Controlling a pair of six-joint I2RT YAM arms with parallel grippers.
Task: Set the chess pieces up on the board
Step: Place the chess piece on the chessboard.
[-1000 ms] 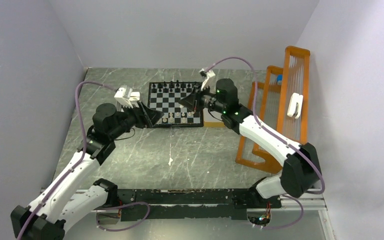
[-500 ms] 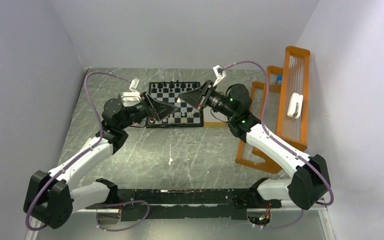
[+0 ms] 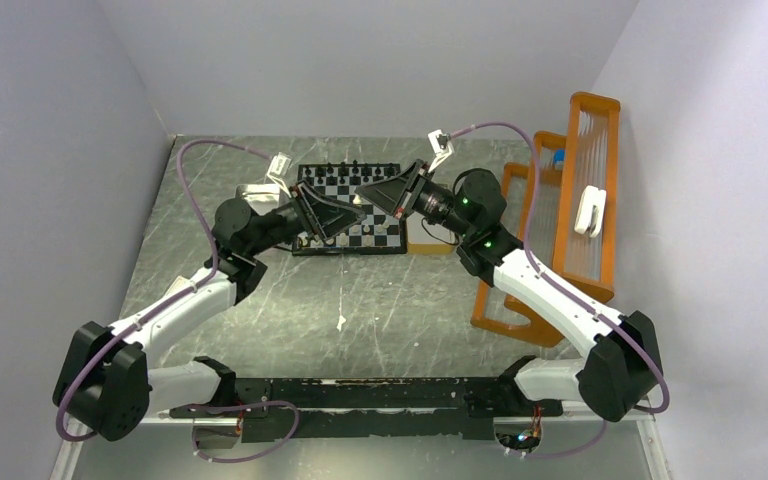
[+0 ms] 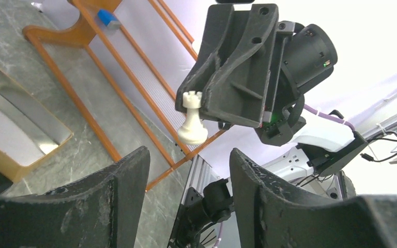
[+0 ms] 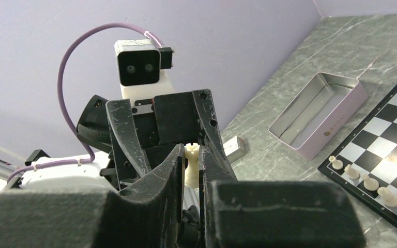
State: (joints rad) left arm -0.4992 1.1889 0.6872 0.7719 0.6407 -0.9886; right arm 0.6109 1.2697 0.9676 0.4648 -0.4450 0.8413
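White rook: in the air above the board, at the far middle of the table | left gripper: jaws apart, facing the rook, nothing between them | right gripper: clamped on the rook, meeting the left tip to tip

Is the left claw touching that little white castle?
Apart. The left wrist view shows the white rook, pinched in the right gripper, with a gap between it and the left gripper.

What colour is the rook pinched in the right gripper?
Cream-white. The small castle-topped rook shows best in the left wrist view.
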